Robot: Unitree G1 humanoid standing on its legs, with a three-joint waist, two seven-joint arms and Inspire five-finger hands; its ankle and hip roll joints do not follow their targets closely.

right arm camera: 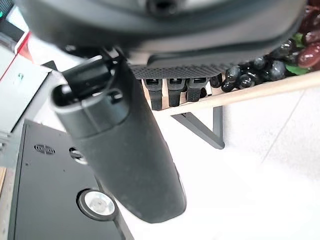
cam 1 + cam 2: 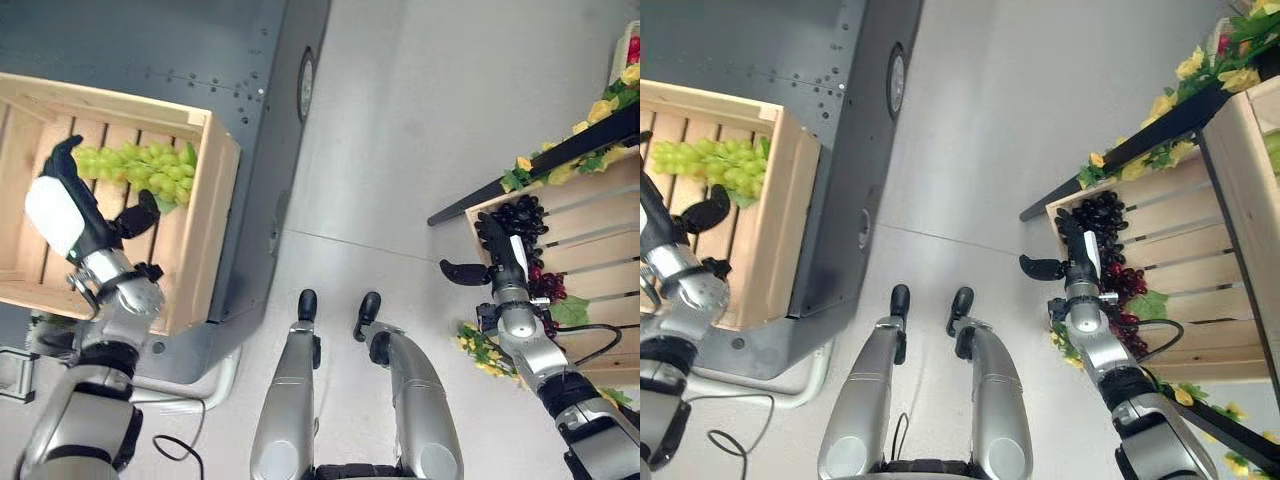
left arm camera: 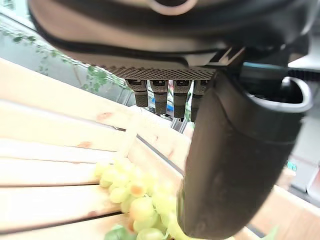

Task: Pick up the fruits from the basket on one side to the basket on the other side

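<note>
Now both hands sit at the crates, neither holding fruit.

At upper left of the left eye view, the left hand (image 2: 62, 205) hovers over the left crate (image 2: 205, 235) with fingers straight and thumb out, just beside the green grapes (image 2: 145, 168) lying on the slats; its wrist view shows them loose past the thumb. At right, the right hand (image 2: 508, 262) reaches the edge of the right crate (image 2: 600, 225), fingers straight, thumb spread, touching or just above the dark grapes (image 2: 515, 218) with red ones beside; it grips nothing. A bunch is likely light but soft and floppy, with berries that slip and may detach, so a hold at the stem or a gentle cradle round the thick upper part looks safest.
</note>
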